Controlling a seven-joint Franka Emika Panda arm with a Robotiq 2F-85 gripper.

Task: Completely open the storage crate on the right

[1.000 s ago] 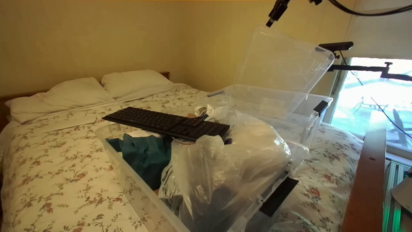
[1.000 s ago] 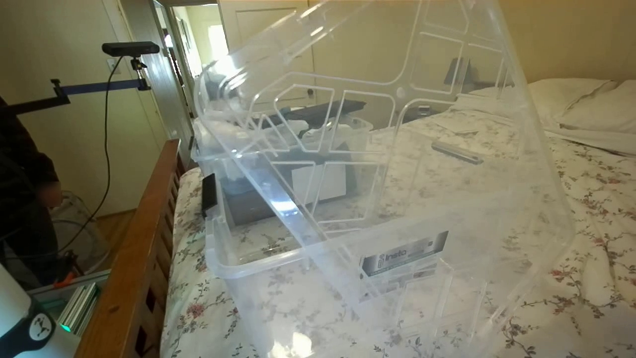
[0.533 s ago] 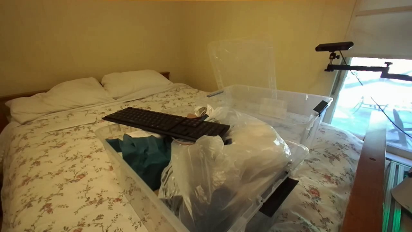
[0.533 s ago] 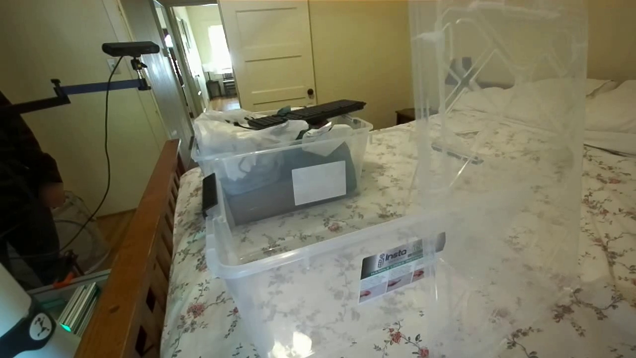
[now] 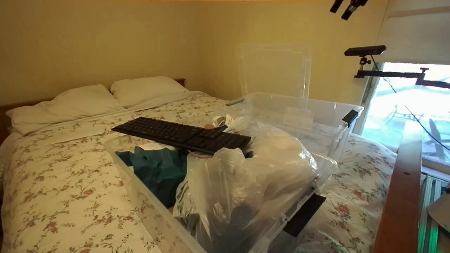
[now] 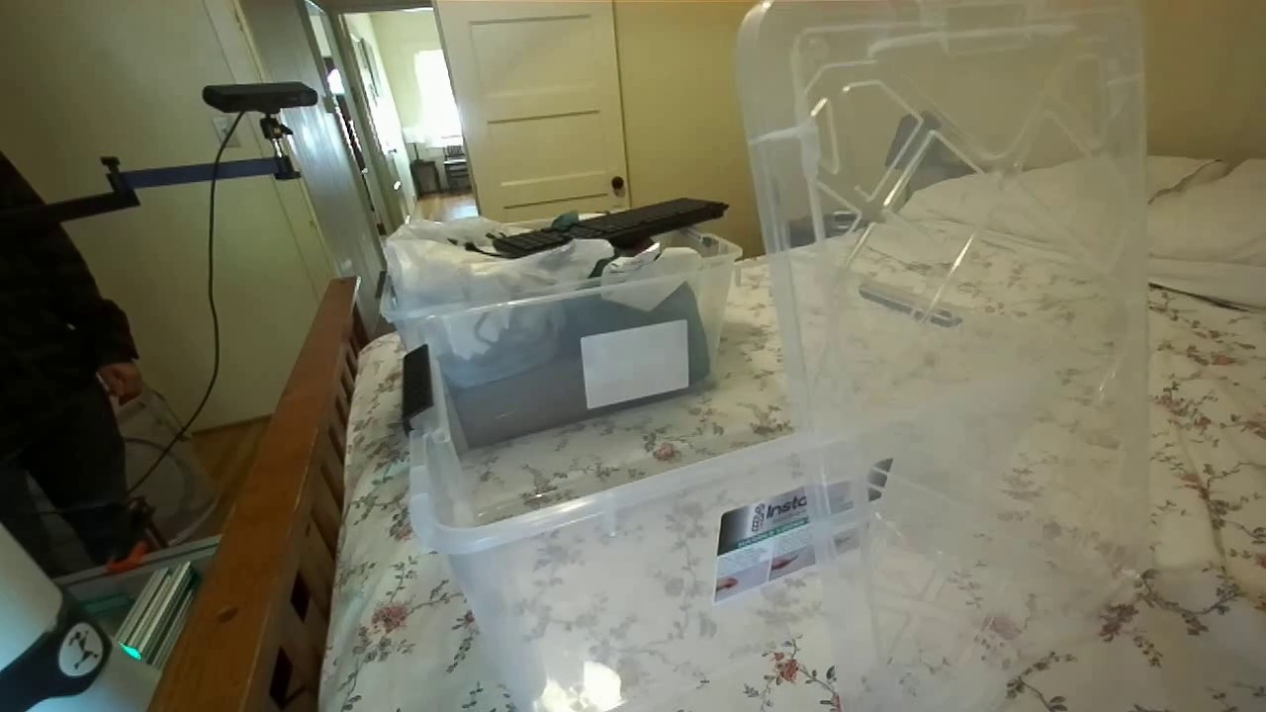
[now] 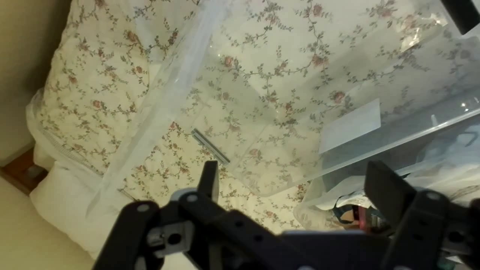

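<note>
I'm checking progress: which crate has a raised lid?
The Insta-labelled crate: its lid stands up; the other crate, topped by a keyboard, shows none.

The lid (image 6: 949, 237) has swung nearly upright and the claw (image 7: 294, 176) has moved away.

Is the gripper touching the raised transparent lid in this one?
Apart. In an exterior view, the gripper is above and right of the raised transparent lid, with yellow wall plainly visible between them.
</note>
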